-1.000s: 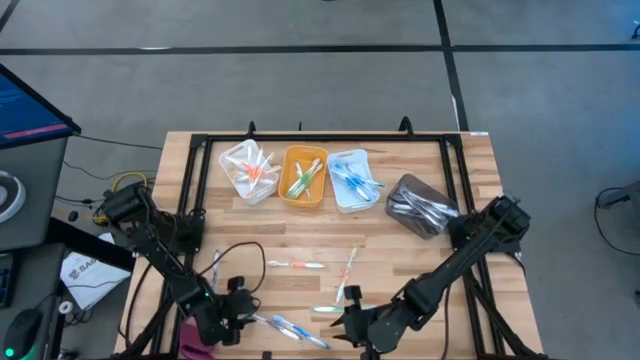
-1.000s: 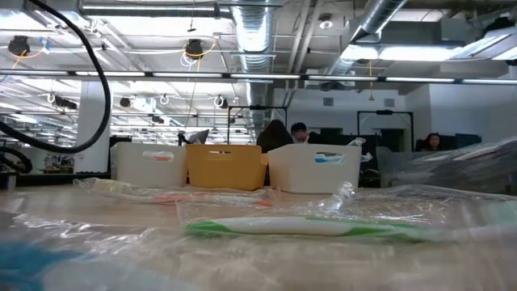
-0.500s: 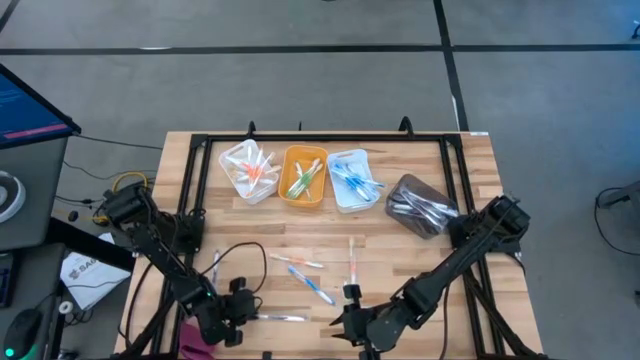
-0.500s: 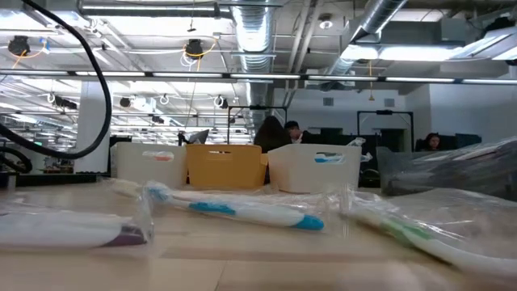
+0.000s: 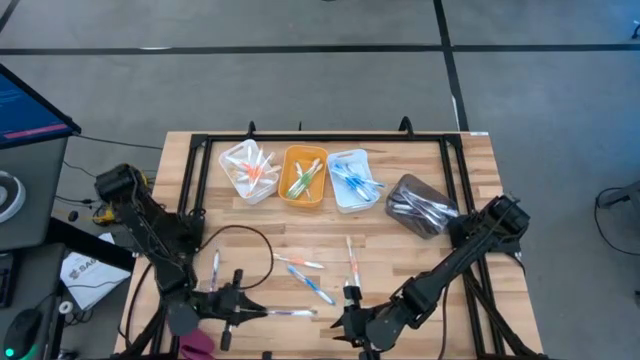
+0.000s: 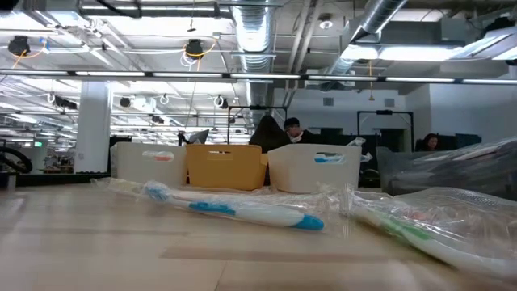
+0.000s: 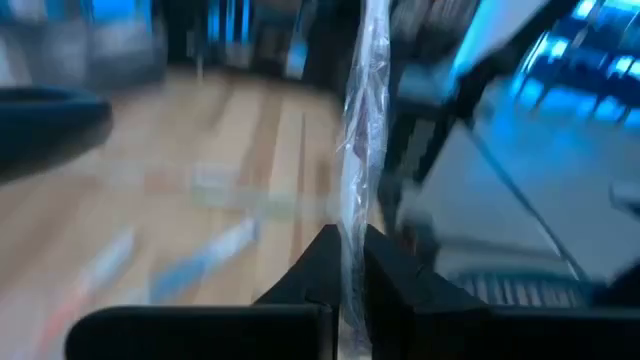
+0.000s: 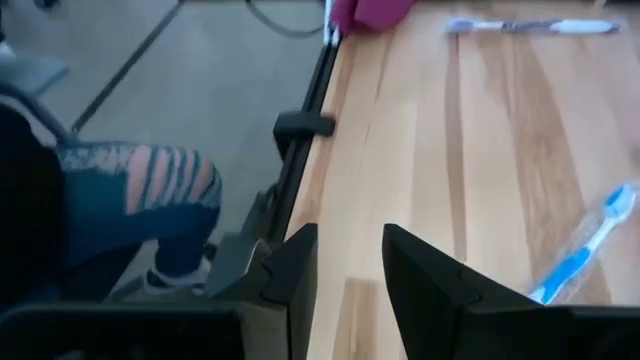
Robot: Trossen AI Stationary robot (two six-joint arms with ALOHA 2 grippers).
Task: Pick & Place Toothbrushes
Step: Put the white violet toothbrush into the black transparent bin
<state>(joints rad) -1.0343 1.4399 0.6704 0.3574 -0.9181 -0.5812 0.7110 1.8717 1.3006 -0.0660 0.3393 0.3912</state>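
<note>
Jaws of left gripper have just shut on a wrapped toothbrush at near-left of desk, so pick looks done, handover to right gripper next. Right gripper waits near-centre, jaws part-open, empty; loose toothbrushes lie mid-desk.

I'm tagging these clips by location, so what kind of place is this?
Probably an open-plan lab or workshop: bare ceiling ducts, people at desks behind, and a wooden table with sorting bins.
</note>
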